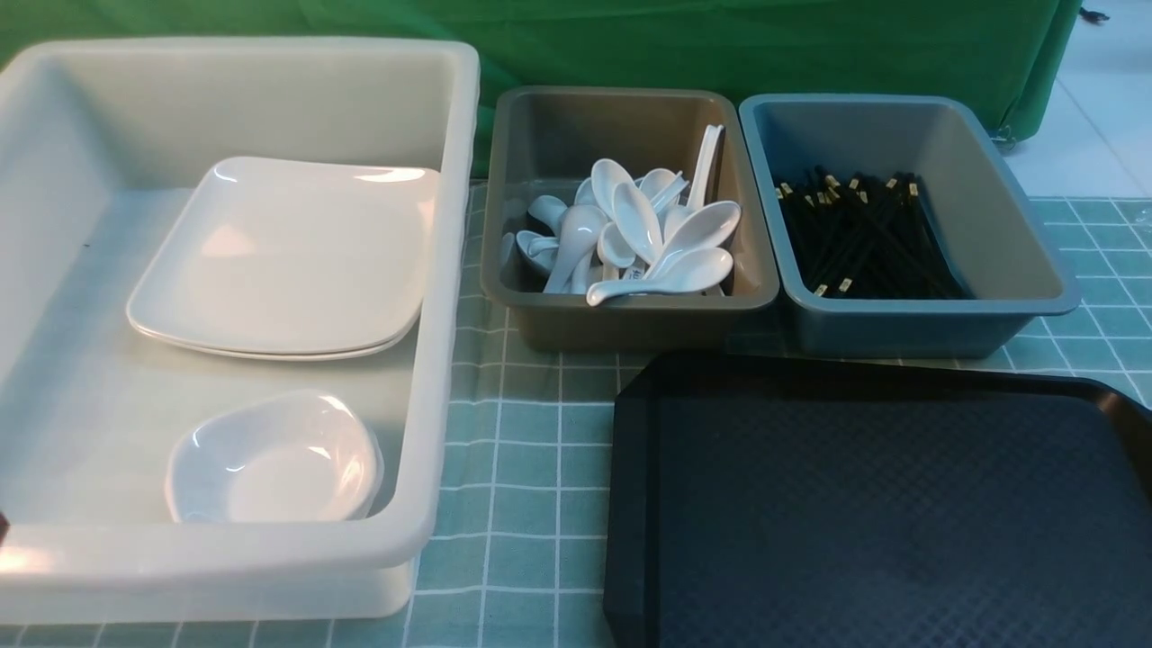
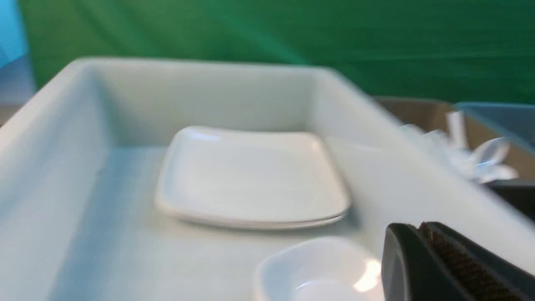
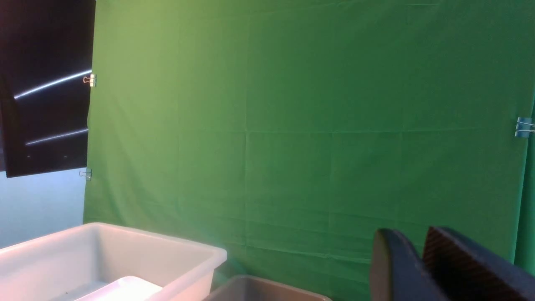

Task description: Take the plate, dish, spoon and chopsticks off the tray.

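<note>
While scanning the checked tablecloth (image 1: 522, 432) from its left edge: big white tub (image 1: 450, 270) first, taking up the whole left side. Inside, plate (image 1: 279, 261) lying flat on another one like it, toward the tub's far wall and nearly touching the right wall. Small dish (image 1: 270, 463) sitting upright by the near wall, closer to the right corner, apart from the plates. Left gripper (image 2: 420, 234) hovering over that near end of the tub, just beside the dish in the wrist view, jaws pressed together. Next over, brownish tub (image 1: 540, 135) with a heap of spoons (image 1: 643, 234) piled toward its near edge, one handle leaning up on the right wall. Then blue-grey tub (image 1: 990, 180), right up against the brown one, chopsticks (image 1: 855, 238) lying in a bundle on its floor. Black tray (image 1: 855, 513) at the near right corner, just in front of both small tubs. Right gripper (image 3: 418, 246) up high facing the green backdrop, fingers parted only a little.
</note>
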